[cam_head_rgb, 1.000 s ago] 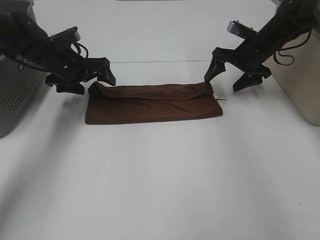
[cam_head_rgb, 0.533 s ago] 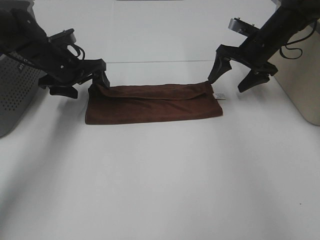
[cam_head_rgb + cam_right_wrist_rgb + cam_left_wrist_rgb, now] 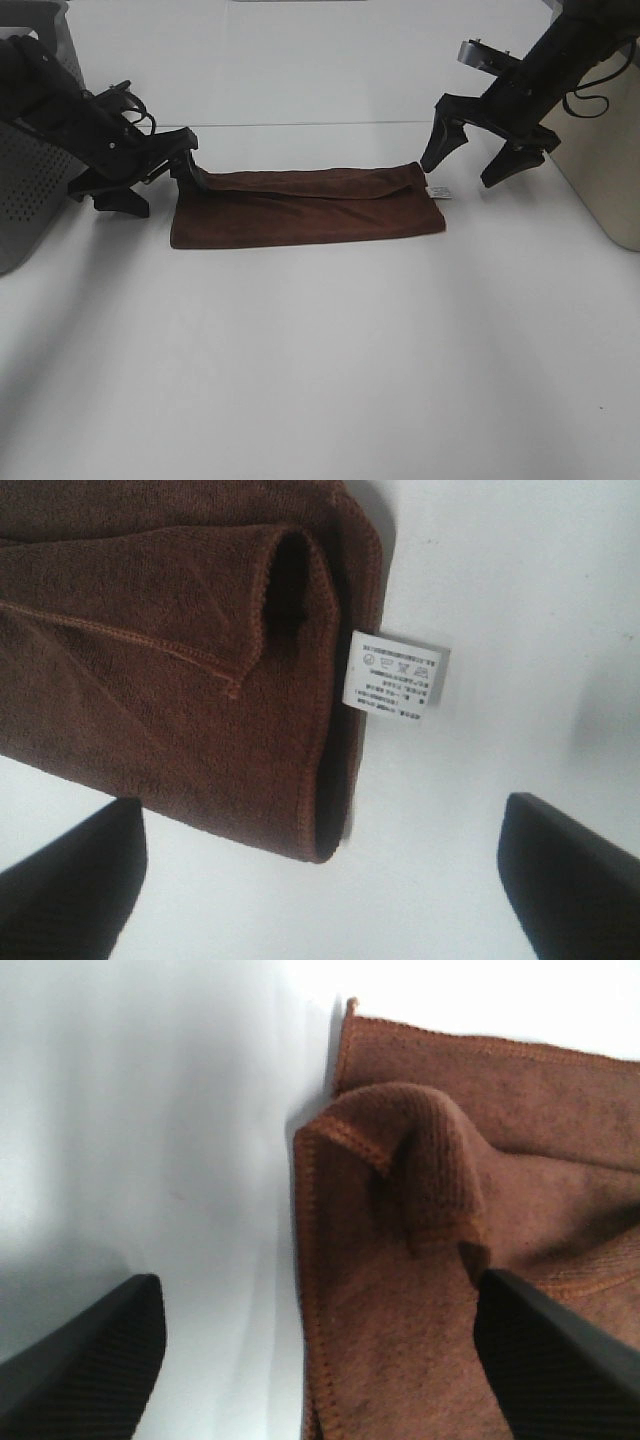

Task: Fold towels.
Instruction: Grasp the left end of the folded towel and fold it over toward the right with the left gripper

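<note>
Left pincer (image 3: 158, 188) and right pincer (image 3: 461, 172) both apart; rumpled nine-o'clock corner of brown terry-cloth towel (image 3: 305, 205) may skew next fold.

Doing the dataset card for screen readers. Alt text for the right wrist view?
A folded brown terry-cloth towel lies on a white table, a white care label sticking out at its end. The right gripper is open, its two black fingertips wide apart and holding nothing.
</note>
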Robot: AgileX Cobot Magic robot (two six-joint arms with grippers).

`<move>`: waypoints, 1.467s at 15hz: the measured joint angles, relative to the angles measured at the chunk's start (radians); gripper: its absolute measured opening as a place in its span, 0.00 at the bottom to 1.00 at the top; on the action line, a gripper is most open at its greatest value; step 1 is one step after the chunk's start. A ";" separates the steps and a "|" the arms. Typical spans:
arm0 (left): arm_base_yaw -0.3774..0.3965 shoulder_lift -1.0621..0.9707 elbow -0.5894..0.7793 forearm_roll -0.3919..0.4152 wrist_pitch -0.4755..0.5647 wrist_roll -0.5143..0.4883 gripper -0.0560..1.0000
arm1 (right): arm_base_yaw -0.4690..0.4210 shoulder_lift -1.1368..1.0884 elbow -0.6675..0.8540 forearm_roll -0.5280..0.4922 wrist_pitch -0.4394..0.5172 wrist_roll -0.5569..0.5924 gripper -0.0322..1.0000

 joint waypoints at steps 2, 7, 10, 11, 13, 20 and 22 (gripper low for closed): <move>0.000 0.009 -0.003 -0.053 0.000 0.058 0.78 | 0.000 0.000 0.000 -0.006 0.000 0.000 0.91; -0.024 0.067 -0.055 -0.252 0.032 0.189 0.74 | 0.000 0.000 0.000 -0.008 0.000 0.000 0.91; -0.035 0.090 -0.090 -0.250 0.051 0.181 0.57 | 0.000 0.000 0.000 -0.013 0.000 0.000 0.91; -0.033 0.097 -0.101 -0.207 0.067 0.151 0.45 | 0.000 0.000 0.000 -0.014 0.000 0.000 0.91; -0.027 0.105 -0.120 -0.140 0.100 0.119 0.16 | 0.000 0.000 0.000 -0.014 0.000 0.000 0.91; -0.016 0.064 -0.369 0.246 0.329 -0.147 0.09 | 0.000 0.000 0.000 -0.015 0.004 0.001 0.91; -0.048 0.064 -0.444 0.233 0.394 -0.165 0.09 | 0.000 0.000 0.000 -0.015 0.006 0.001 0.91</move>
